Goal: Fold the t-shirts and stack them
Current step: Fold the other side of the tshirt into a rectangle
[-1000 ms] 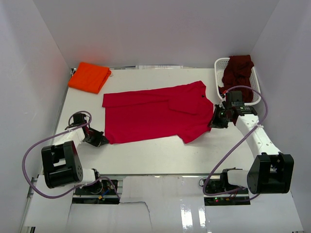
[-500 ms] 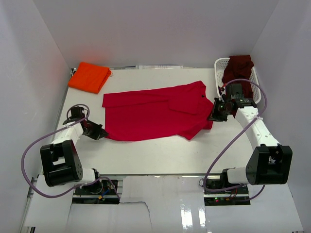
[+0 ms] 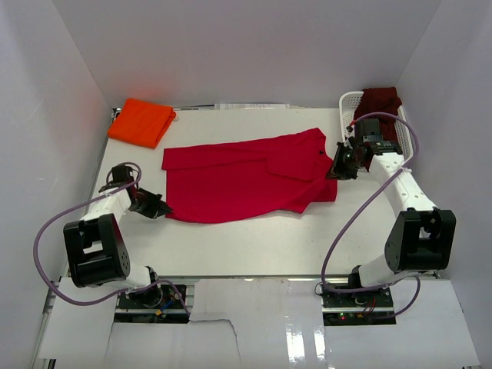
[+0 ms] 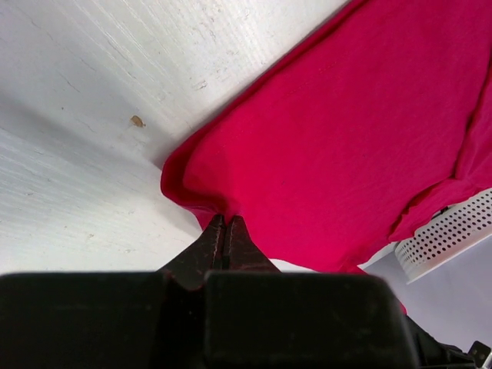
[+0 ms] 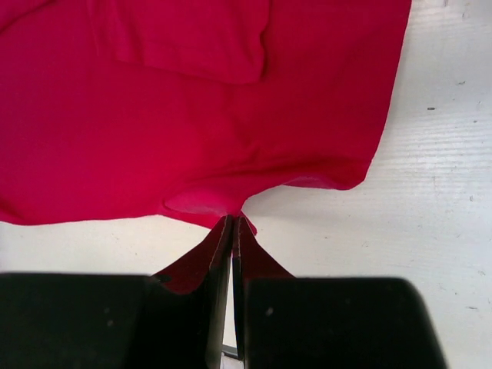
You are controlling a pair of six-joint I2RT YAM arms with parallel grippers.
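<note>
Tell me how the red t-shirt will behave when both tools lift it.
Probably floppy: the red t-shirt puckers where the left tool and right tool pinch it, so the middle should sag. Likely light: thin cloth lying flat. Unlikely to slip; both pinches look tight.

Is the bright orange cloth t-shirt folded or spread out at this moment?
Folded: the bright orange cloth t-shirt lies as a compact, layered rectangle at the far left corner of the table, with no sleeves showing.
</note>
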